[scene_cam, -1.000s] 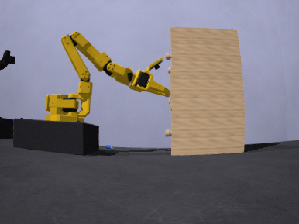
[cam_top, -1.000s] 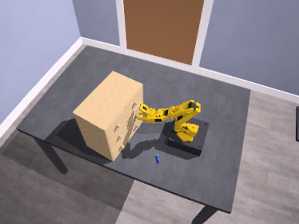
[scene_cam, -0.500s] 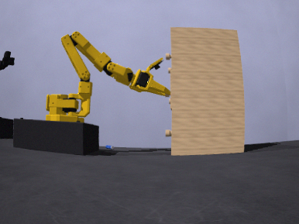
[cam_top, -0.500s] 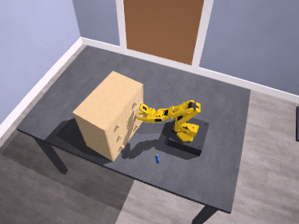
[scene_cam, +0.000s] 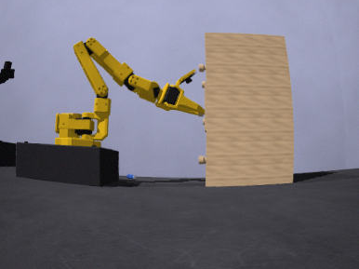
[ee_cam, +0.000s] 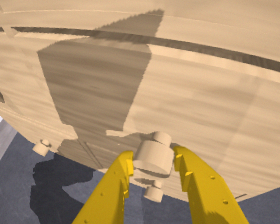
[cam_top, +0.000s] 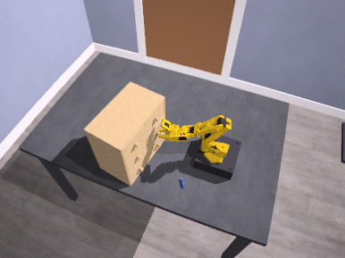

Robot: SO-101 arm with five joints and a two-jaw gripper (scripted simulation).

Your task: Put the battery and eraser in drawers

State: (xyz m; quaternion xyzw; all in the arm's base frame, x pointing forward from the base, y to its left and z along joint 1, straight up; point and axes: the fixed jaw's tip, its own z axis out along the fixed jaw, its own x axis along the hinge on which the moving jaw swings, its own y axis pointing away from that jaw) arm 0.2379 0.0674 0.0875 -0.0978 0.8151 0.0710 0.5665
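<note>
The wooden chest (cam_top: 121, 111) (scene_cam: 248, 111) stands with its knobbed front toward the arm. All its drawers look shut. My gripper (cam_top: 160, 136) (scene_cam: 203, 112) (ee_cam: 153, 153) is at the chest front, shut on the middle-row knob of the right column. In the wrist view that knob (ee_cam: 154, 159) sits between the fingertips, with the lower right knob (ee_cam: 154, 192) just below it. The nine-volt battery is not in view. A small blue thing (cam_top: 182, 183) (scene_cam: 131, 176) lies on the table; I cannot tell whether it is the eraser.
The arm's black base block (cam_top: 212, 170) (scene_cam: 60, 164) stands on the dark table (cam_top: 232, 204) (scene_cam: 163, 222) opposite the chest front. The blue thing lies near the table's front edge, between base and chest. Another lower knob (ee_cam: 41, 147) shows at the left in the wrist view.
</note>
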